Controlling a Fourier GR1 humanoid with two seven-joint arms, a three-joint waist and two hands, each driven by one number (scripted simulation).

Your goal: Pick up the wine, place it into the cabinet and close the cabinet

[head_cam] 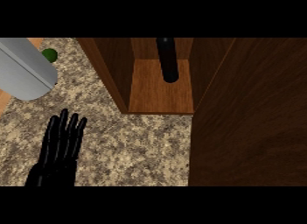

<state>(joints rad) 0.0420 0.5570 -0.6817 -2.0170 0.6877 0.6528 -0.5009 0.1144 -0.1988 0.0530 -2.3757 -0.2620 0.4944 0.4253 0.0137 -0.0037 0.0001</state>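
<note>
Standing inside the wooden cabinet [161,94], the dark wine bottle [167,59]; left hand [61,142] spread flat (over speckled worktop [136,148]).

Speckled granite counter [136,144] — wooden cabinet [117,74], small green object [50,54] on it

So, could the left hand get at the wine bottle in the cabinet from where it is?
Probably yes: the left hand lies open on the counter, the wine bottle stands inside the cabinet, whose front is open, and nothing lies between them.
</note>
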